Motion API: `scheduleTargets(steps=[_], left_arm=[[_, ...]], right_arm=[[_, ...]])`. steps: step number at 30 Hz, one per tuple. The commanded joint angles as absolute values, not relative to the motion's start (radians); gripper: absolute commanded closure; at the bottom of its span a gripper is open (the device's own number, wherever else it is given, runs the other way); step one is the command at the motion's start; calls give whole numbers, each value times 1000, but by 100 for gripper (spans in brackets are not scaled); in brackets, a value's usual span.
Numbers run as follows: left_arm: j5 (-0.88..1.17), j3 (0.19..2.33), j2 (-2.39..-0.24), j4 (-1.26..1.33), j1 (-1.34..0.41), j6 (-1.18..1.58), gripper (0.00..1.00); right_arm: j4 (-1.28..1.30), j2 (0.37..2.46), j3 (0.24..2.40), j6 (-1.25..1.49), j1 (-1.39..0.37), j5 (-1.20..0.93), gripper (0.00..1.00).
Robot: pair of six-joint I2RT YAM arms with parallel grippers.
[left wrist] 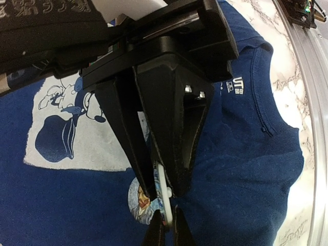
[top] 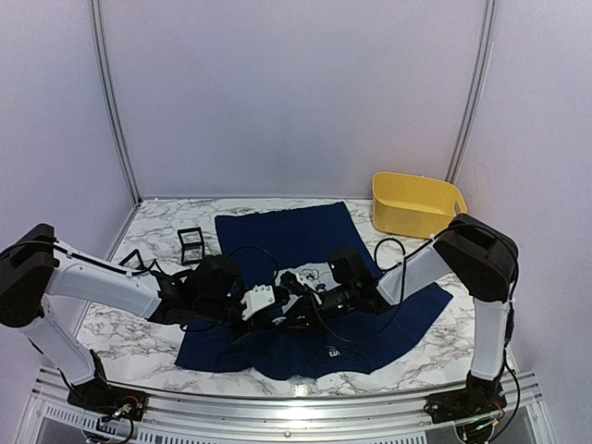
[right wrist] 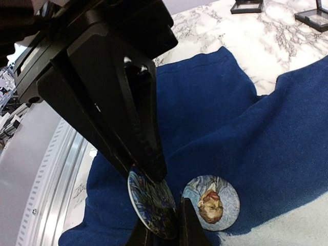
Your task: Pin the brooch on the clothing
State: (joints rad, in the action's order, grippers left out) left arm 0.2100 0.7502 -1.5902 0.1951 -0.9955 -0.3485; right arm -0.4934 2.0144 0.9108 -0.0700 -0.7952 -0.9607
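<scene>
- The T-shirt (top: 287,231) lies flat on the tabletop (top: 129,333), neck toward the arm bases, with both arms meeting over its chest.
- The left gripper (left wrist: 161,192) is clamped on the rim of the brooch (right wrist: 151,205), which stands on edge just above the cloth beside the pale print (left wrist: 77,128).
- The right gripper (right wrist: 146,177) is part open around the same brooch from the opposite side.
- A second brooch (right wrist: 211,200), showing a portrait, lies face-up on the shirt just beside the held one. Whether it is pinned cannot be told.
- Risk: two grips on one small disc can work against each other. Uneven pull is likely to twist it out of one gripper or bend the pin.
- Risk: the pin is hidden, so a push may snag both cloth layers or miss the fabric entirely.
- Risk: loose fabric can bunch and drag under the fingertips, shifting the second brooch.
- Count: two arms, two brooches, one T-shirt, two small black boxes (right wrist: 248,5), one yellow bin (top: 416,217).
</scene>
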Motion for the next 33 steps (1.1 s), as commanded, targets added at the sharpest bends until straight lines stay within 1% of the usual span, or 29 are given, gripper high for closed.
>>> scheduleTargets(steps=[1, 3, 6, 10, 11, 14, 21, 24, 29, 33], left_arm=[[265, 778, -1579, 175, -1037, -398, 100], [259, 780, -1584, 171, -1042, -402, 100], [251, 775, -1585, 169, -1045, -401, 100], [245, 769, -1578, 169, -1045, -399, 100], [241, 767, -1578, 169, -1045, -396, 100], [229, 755, -1572, 180, -1045, -387, 100], [199, 725, -1559, 190, -1045, -376, 100], [189, 721, -1558, 190, -1043, -373, 100], [173, 721, -1561, 190, -1043, -374, 100], [156, 724, -1564, 192, -1043, -374, 100]], right_arm=[[-473, 2046, 989, 38, -778, -925, 90], [-485, 2051, 999, 86, -776, -923, 88], [-555, 2052, 992, 185, -763, -916, 88], [-630, 2053, 970, 284, -728, -913, 95], [-634, 2051, 965, 293, -721, -910, 97], [-627, 2045, 949, 287, -714, -898, 98], [-716, 2027, 888, 328, -709, -919, 98], [-724, 2021, 879, 324, -710, -934, 97], [-666, 2010, 880, 269, -710, -927, 93], [-621, 1992, 881, 216, -710, -953, 83]])
